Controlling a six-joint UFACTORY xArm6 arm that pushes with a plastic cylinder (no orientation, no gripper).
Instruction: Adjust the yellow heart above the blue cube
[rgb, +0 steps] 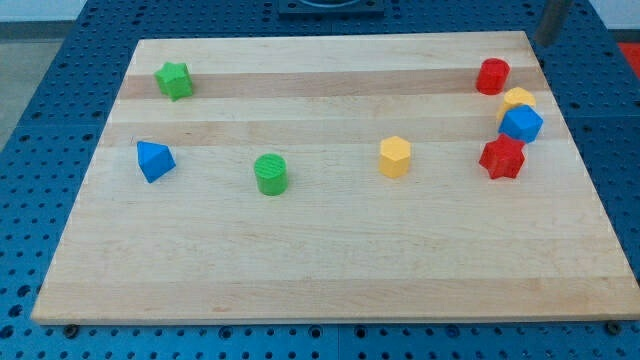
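— Where is my tip (543, 42)?

— Blurred, at the wooden board's (320, 270) top-right corner by the edge. It is a bare rod end, touching no block.

— And the yellow heart (517, 98)?

— Below the tip and slightly to the view's left. It touches the top of the blue cube (522, 124).

— What else is close?

— A red cylinder (492, 76) is left of the heart. A red star (502, 158) is just below the cube.

— Farther off?

— Well to the tip's left and lower are a yellow hexagonal block (395, 157), a green cylinder (271, 174) and a blue wedge-like block (154, 160). A green star (174, 80) is far left.
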